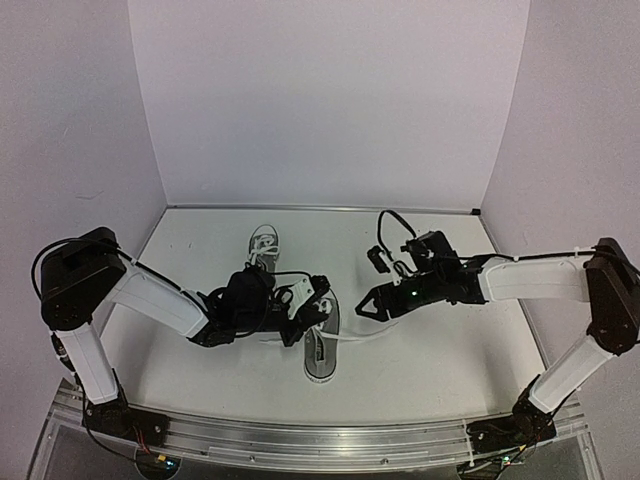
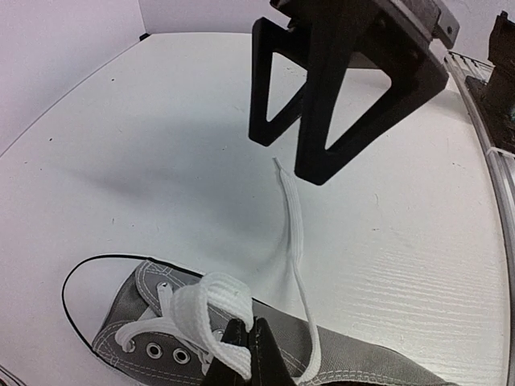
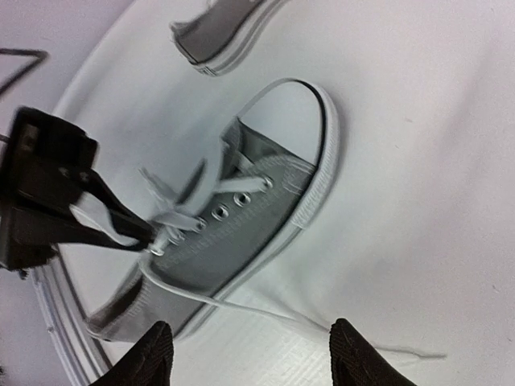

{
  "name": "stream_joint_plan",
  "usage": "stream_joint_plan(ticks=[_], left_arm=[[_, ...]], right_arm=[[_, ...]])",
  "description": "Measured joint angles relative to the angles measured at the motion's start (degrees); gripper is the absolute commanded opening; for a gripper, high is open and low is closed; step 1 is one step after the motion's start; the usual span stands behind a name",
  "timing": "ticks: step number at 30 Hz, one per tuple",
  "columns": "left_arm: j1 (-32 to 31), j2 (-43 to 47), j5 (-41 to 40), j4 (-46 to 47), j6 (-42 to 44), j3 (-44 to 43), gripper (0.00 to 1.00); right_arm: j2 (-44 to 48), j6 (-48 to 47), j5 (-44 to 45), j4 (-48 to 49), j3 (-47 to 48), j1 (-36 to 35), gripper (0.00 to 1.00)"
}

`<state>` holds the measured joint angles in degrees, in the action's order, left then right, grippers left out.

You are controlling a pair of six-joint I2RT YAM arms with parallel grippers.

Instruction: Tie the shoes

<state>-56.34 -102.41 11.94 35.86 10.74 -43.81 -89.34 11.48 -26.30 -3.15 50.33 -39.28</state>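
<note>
Left gripper [image 2: 249, 347] pinches white flat lace [image 2: 216, 299] of grey canvas sneaker [image 3: 251, 227], mid-bench; right gripper [image 3: 253, 358] gapes wide alongside, empty.

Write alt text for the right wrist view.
The left gripper pinches the white lace loop of a grey sneaker on a white table. A loose lace end trails toward the open right gripper; a second sneaker shows at top.
</note>
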Motion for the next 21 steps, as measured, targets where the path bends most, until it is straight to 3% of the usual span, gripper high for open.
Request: stream_joint_plan(ticks=[6, 14, 21], left_arm=[[0.00, -0.02, 0.12, 0.00, 0.29, -0.02, 0.00], [0.00, -0.21, 0.37, -0.07, 0.40, -0.36, 0.00], [0.00, -1.10, 0.38, -0.05, 0.64, -0.96, 0.00]], right_arm=[[-1.95, -0.99, 7.55, -8.54, 0.94, -0.01, 0.76], [-5.78, -0.12, 14.46, -12.89, 1.90, -0.01, 0.63], [-10.06, 0.50, 16.63, -13.00, 2.12, -0.03, 0.58]])
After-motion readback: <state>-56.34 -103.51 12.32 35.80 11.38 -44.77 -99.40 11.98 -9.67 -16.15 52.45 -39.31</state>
